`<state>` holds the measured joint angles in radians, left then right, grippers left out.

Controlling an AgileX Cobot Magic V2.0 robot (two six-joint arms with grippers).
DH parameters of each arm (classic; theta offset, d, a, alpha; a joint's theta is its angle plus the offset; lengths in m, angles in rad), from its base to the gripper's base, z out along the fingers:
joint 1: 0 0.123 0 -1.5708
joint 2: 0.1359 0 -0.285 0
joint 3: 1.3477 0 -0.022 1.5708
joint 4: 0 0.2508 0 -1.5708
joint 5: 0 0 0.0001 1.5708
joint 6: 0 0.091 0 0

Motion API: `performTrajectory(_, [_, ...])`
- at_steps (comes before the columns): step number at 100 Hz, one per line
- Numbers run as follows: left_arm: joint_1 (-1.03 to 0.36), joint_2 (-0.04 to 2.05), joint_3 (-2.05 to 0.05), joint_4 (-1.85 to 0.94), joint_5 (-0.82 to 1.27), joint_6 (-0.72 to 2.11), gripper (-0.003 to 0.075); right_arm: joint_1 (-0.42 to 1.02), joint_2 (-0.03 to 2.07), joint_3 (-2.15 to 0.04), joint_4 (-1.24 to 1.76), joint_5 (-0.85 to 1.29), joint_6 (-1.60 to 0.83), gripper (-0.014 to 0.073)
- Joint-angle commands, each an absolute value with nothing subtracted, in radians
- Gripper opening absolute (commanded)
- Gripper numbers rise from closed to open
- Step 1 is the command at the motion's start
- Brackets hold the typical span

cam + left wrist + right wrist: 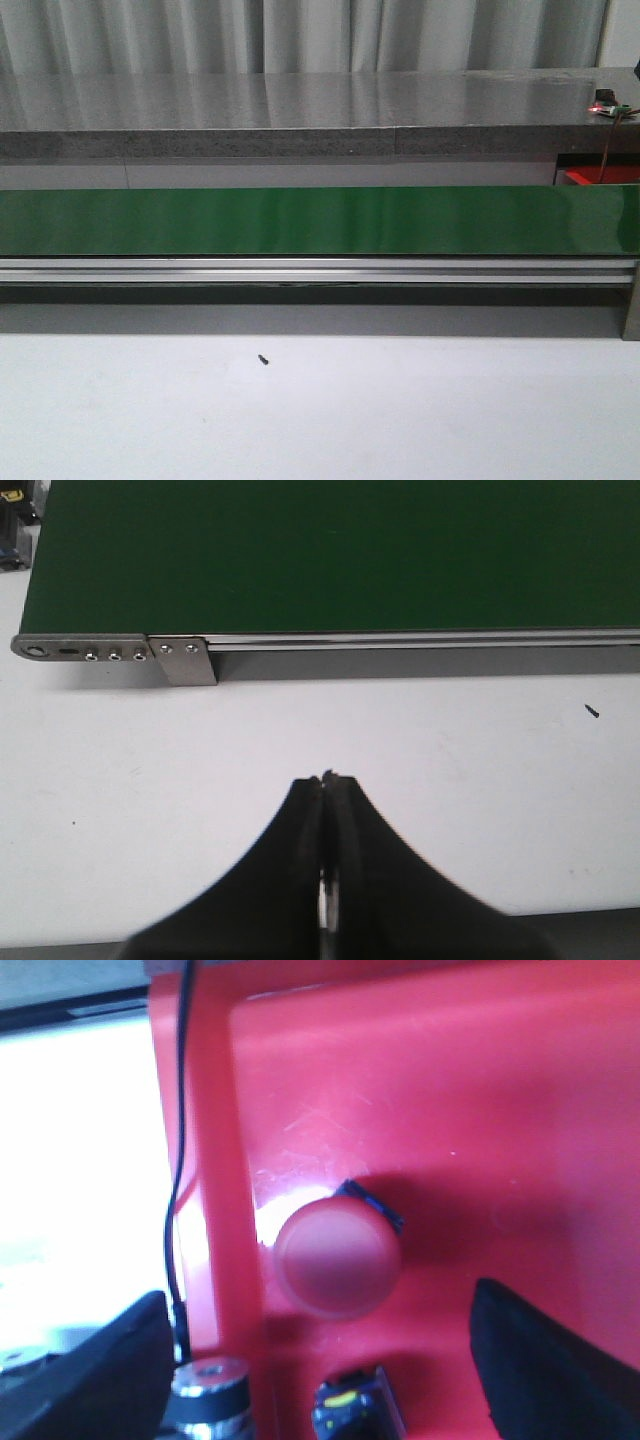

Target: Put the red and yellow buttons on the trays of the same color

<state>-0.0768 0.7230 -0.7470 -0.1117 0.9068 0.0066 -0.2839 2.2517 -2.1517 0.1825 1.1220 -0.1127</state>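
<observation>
In the right wrist view a red button [338,1258], domed cap up, lies inside the red tray [480,1090] near its corner wall. My right gripper [315,1305] hangs open above it, one finger on each side, touching nothing. Just beside it sits a dark button body [350,1405] with a yellow mark. Only a corner of the red tray [598,177] shows in the front view, behind the belt at far right. My left gripper [328,777] is shut and empty over the white table. No yellow button or yellow tray is in view.
A long green conveyor belt [320,220] on an aluminium rail crosses the table; its end bracket [110,652] lies ahead of the left gripper. A tiny black screw [262,359] lies on the white table. A black cable [183,1110] and a metal cylinder [210,1380] flank the tray's wall.
</observation>
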Motion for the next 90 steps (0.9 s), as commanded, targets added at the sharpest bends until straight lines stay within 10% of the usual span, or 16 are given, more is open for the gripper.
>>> performTrajectory(1, [-0.083, 0.72, -0.773, -0.119, 0.855, 0.008, -0.002, -0.271, 2.143, -2.18, 0.179, 1.124, -0.121, 0.0603])
performTrajectory(29, [-0.083, 0.72, -0.773, -0.119, 0.855, 0.008, -0.002, -0.212, 1.986, -2.061, 0.139, 1.135, -0.12, 0.058])
performTrajectory(68, [-0.083, 0.72, -0.773, -0.119, 0.855, 0.008, -0.002, -0.197, 1.632, -1.584, 0.134, 0.99, -0.12, -0.004])
performTrajectory(90, [-0.083, 0.72, -0.773, -0.119, 0.855, 0.008, -0.002, -0.191, 1.427, -1.36, 0.134, 0.885, -0.121, -0.0066])
